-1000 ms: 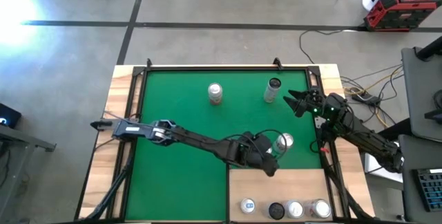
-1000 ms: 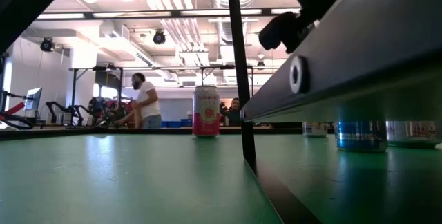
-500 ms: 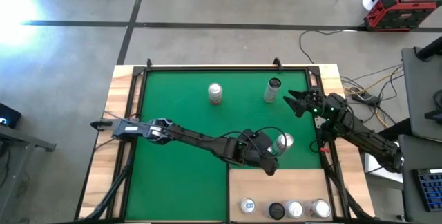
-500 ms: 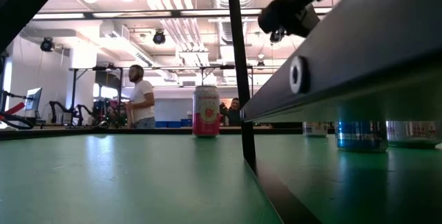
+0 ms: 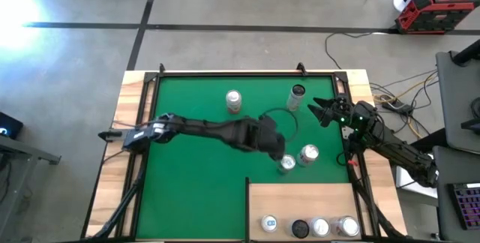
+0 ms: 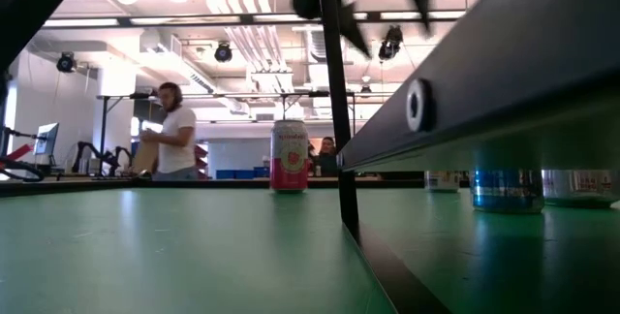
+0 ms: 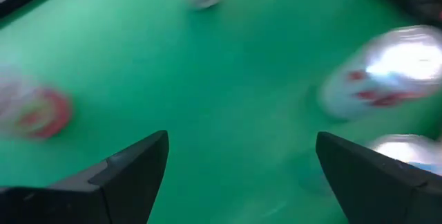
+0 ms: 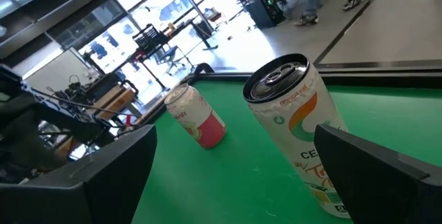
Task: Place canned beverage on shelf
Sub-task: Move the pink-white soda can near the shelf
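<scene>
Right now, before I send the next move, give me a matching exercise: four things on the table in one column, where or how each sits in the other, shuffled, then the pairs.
Things:
1. pink can
2. dark-topped can
3. left gripper
4. row of four cans

Places or states:
A. on the shelf, along its edge away from the loose cans
B. above the green mat, jaws apart, empty
C. upright on the mat, just ahead of the right gripper
D. upright on the mat, to the left of the dark-topped can

Pairs: 1-D, 2-C, 3-B, 4-A
</scene>
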`<state>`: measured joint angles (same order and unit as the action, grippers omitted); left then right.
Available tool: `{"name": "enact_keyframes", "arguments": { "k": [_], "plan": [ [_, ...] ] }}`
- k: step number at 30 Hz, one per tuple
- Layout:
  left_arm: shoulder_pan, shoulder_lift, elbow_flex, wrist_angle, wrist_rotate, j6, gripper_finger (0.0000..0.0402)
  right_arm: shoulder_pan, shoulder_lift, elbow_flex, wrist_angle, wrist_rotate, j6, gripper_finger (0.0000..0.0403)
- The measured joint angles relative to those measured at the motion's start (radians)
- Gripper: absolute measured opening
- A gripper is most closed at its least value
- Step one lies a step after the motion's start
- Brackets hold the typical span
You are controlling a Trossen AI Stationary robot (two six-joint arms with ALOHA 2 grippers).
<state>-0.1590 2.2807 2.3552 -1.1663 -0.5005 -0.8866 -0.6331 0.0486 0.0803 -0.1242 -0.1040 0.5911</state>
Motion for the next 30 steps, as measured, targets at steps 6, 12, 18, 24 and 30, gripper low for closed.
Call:
{"name": "enact_keyframes", "arguments": {
  "k": [6, 12, 18, 24, 30],
  "plan": [
    [0.092, -0.03, 0.0, -0.265, 0.039, -0.16, 0.0351, 0.0, 0.0, 0.0, 0.0, 0.0, 0.0, 0.0384],
    [0.19, -0.028, -0.001, -0.405, 0.072, -0.273, 0.0344, 0.0, 0.0, 0.0, 0.0, 0.0, 0.0, 0.0384],
    [0.298, -0.027, -0.009, -0.403, 0.193, -0.27, 0.0341, 0.0, 0.0, 0.0, 0.0, 0.0, 0.0, 0.0384],
    [0.369, -0.02, -0.018, -0.405, 0.312, -0.267, 0.0341, 0.0, 0.0, 0.0, 0.0, 0.0, 0.0, 0.0384],
    [0.382, -0.021, -0.019, -0.405, 0.307, -0.313, 0.0347, 0.0, 0.0, 0.0, 0.0, 0.0, 0.0, 0.0384]
  ]
}}
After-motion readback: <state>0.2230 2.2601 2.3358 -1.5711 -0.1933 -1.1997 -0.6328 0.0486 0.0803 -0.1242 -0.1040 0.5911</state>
